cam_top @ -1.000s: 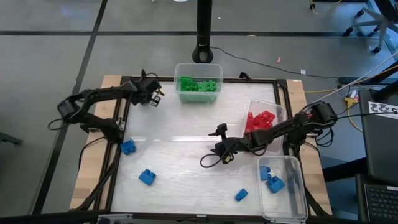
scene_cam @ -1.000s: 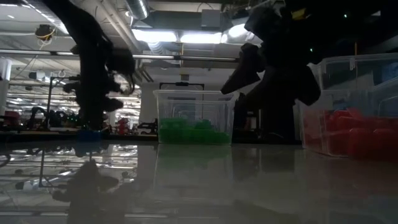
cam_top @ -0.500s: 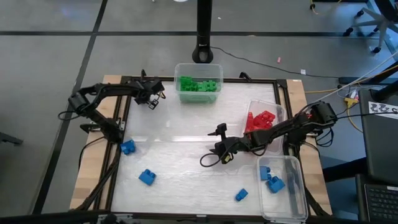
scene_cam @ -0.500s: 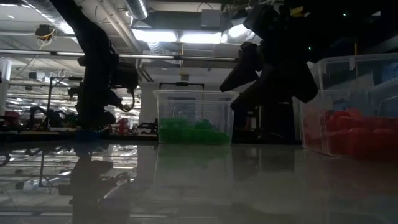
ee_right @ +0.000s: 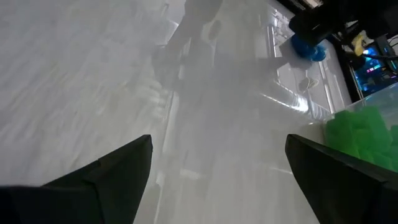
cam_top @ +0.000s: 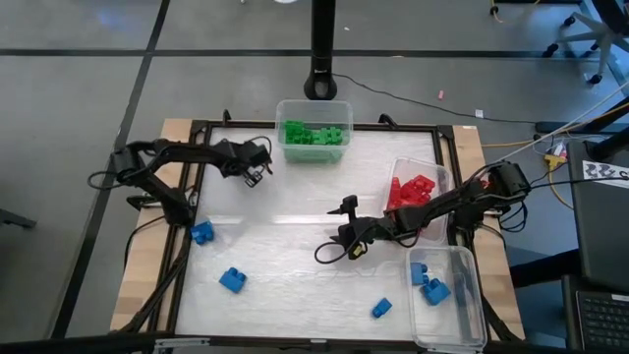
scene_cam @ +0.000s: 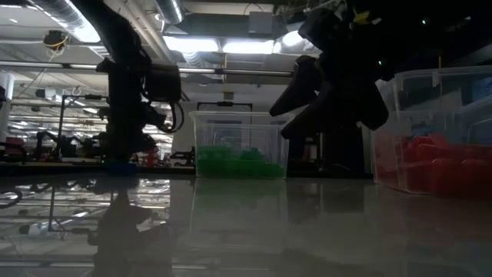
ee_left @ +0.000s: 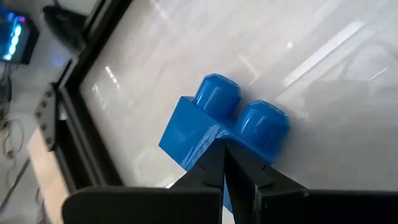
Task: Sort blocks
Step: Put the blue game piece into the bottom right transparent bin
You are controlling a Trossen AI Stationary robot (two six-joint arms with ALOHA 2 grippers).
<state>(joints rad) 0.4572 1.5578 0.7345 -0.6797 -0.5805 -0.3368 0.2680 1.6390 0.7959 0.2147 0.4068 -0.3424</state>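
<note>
My left gripper (cam_top: 257,169) hovers over the table's far left part, beside the green tub (cam_top: 314,133), and is shut on a blue two-stud block (ee_left: 224,124). That block also shows far off in the right wrist view (ee_right: 309,46). My right gripper (cam_top: 332,232) is open above the table's middle, just left of the red tub (cam_top: 423,187), its fingers wide apart (ee_right: 217,143) with nothing between them. Three more blue blocks rest on the table (cam_top: 201,233) (cam_top: 232,279) (cam_top: 381,308). My left gripper pinches the blue block between its two fingertips at the side wall just below the two studs (ee_left: 214,142). The studs face away from the fingers. The block is lifted clear of the table.
The green tub holds green blocks at the far edge. The red tub holds red blocks at the right. A clear tub (cam_top: 462,295) at the near right corner holds a few blue blocks (cam_top: 429,280). A black frame (cam_top: 187,197) rims the table. Bare tabletop lies in the middle.
My left gripper has carried the blue block from the far left edge toward the table's right and slightly nearer, ending beside the green tub. It has closed.
</note>
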